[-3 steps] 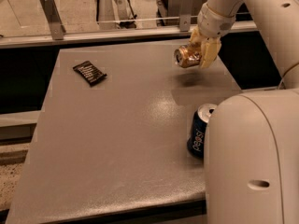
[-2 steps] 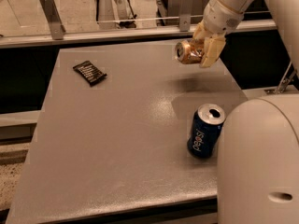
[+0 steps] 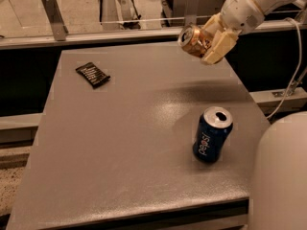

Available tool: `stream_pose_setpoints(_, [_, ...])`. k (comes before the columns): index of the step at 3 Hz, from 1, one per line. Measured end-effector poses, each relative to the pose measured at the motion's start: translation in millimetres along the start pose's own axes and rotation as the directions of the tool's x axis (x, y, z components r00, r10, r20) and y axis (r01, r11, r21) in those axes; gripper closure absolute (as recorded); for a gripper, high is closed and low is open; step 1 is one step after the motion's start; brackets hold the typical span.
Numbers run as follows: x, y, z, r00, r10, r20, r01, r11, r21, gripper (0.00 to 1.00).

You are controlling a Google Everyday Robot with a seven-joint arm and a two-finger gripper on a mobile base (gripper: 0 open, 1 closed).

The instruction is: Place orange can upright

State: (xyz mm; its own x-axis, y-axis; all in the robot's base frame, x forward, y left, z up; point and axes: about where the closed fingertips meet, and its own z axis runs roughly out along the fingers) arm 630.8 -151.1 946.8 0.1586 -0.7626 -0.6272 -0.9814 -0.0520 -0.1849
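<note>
The orange can (image 3: 193,40) hangs in the air above the far right part of the grey table (image 3: 120,143), tilted on its side with its silver end facing left. My gripper (image 3: 207,42) is shut on the orange can, its pale fingers (image 3: 218,47) wrapped around the can's right half. The arm comes in from the upper right corner. A faint shadow lies on the table below the can.
A dark blue Pepsi can (image 3: 212,134) stands upright near the table's right edge. A small black packet (image 3: 92,74) lies flat at the far left. A glass rail with metal posts (image 3: 53,16) runs behind the table. A large white part of the robot (image 3: 280,176) fills the lower right corner.
The gripper has risen a little and shifted slightly with the orange can still held. The white robot body has drawn back to the right, uncovering the whole Pepsi can.
</note>
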Motion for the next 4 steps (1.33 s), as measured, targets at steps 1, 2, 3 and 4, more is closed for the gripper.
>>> stream_pose_setpoints(1, [-9.2,11.8,-5.5,0.986,0.076,0.147,-0.077,0.9970,0.005,1.00])
stream_pose_setpoints(2, [-6.5,26.0,-0.9,0.955,0.144,0.261,-0.146,0.9892,-0.011,1.00])
stream_pose_setpoints(3, [-2.3,38.4,9.0,0.912,0.188,0.364,-0.189,0.9814,-0.032,1.00])
stream_pose_setpoints(4, [-0.3,46.4,22.0,0.869,0.195,0.455,-0.198,0.9794,-0.042,1.00])
